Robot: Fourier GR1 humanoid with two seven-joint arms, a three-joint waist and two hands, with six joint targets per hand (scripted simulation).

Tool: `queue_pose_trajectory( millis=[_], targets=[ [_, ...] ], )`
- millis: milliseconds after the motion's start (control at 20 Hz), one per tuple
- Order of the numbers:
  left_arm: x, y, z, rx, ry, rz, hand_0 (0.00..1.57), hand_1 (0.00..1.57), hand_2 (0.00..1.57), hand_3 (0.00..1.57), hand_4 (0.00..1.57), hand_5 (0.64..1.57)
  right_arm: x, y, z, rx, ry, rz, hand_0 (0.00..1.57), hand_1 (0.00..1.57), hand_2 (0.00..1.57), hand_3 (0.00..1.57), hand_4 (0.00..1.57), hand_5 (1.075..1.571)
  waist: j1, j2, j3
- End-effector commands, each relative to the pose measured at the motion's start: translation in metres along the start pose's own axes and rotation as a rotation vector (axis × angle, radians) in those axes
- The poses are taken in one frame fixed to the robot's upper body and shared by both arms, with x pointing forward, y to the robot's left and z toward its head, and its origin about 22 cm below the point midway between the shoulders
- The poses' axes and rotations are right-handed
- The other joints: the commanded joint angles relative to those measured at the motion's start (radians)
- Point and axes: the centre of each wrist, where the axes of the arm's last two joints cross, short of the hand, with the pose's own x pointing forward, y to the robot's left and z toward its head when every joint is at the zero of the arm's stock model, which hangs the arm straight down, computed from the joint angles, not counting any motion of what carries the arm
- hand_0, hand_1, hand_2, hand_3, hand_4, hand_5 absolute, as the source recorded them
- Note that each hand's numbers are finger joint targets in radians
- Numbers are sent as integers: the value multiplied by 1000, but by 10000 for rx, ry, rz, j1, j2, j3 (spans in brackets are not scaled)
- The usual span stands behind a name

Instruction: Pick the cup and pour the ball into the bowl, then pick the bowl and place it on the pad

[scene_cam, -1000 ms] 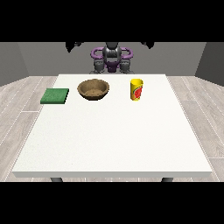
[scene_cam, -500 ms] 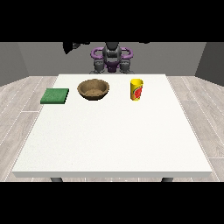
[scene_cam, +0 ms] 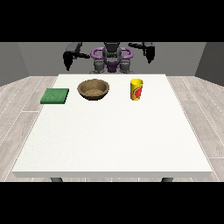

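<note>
Front view: both arms have come down into view since earlier. Each robot hand, view's right and view's left, holds nothing; finger state unclear. Cup upright right of bowl, pad leftmost on surface. Descend beside cup, keep it level.

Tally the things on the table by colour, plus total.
Green: 1, the pad
Brown: 1, the bowl
Yellow: 1, the cup, with a red mark on its side
Total: 3. No ball shows from this view.
</note>
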Motion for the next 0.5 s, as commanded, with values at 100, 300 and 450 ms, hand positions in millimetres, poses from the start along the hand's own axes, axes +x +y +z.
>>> queue_pose_trajectory(
  millis=[100,300,450],
  targets=[
    [-13,23,-24,41,-268,-600,0,0,0,0,0,1252,-20,-29,-8,39,-407,-8,0,0,0,0,0,1561,-186,596,3],
    [-50,16,-22,485,38,-997,0,0,0,0,0,1250,-6,-36,-23,375,-407,-76,0,0,0,0,0,1561,-624,507,0],
    [-72,13,-15,473,66,-806,0,0,0,0,0,1259,-3,-48,-30,438,-300,244,0,0,0,0,0,1562,-533,560,-1]
  ],
)
